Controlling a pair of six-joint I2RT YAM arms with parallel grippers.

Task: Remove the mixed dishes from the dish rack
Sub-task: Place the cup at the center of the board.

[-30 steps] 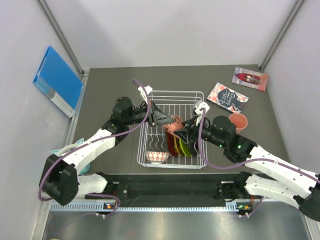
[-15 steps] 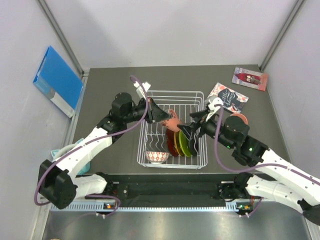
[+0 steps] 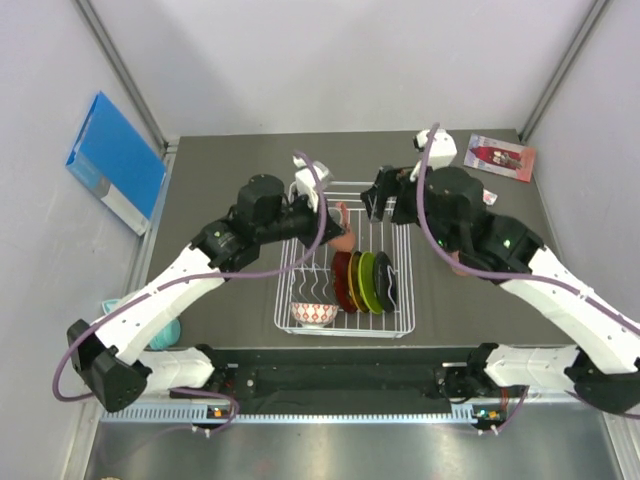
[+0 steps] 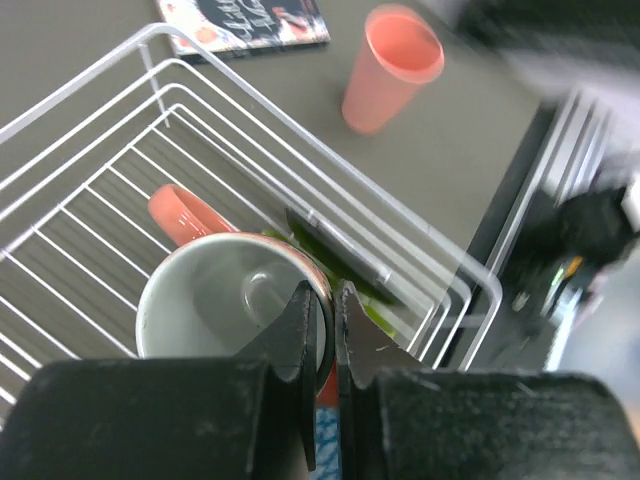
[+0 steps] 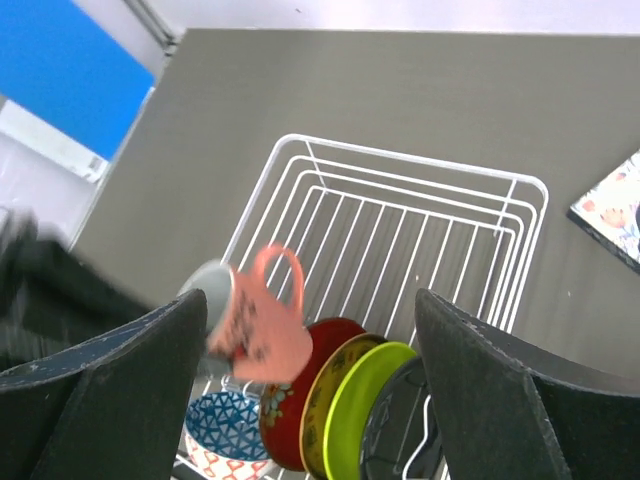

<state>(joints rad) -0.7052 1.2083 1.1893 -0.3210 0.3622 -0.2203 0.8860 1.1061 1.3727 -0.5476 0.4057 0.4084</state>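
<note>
Jaws of the left gripper pinch the rim of the salmon mug, held above the dish rack by the desk's near edge; the right gripper hangs over it, jaws wide apart.

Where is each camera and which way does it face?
Top external: above, behind the bases, looking down on the dish rack; both arms show.
Left wrist: over the rack, looking down past the left gripper shut on the salmon mug.
Right wrist: above the rack, looking down through the open right gripper.
All three share mug and rack.
</note>
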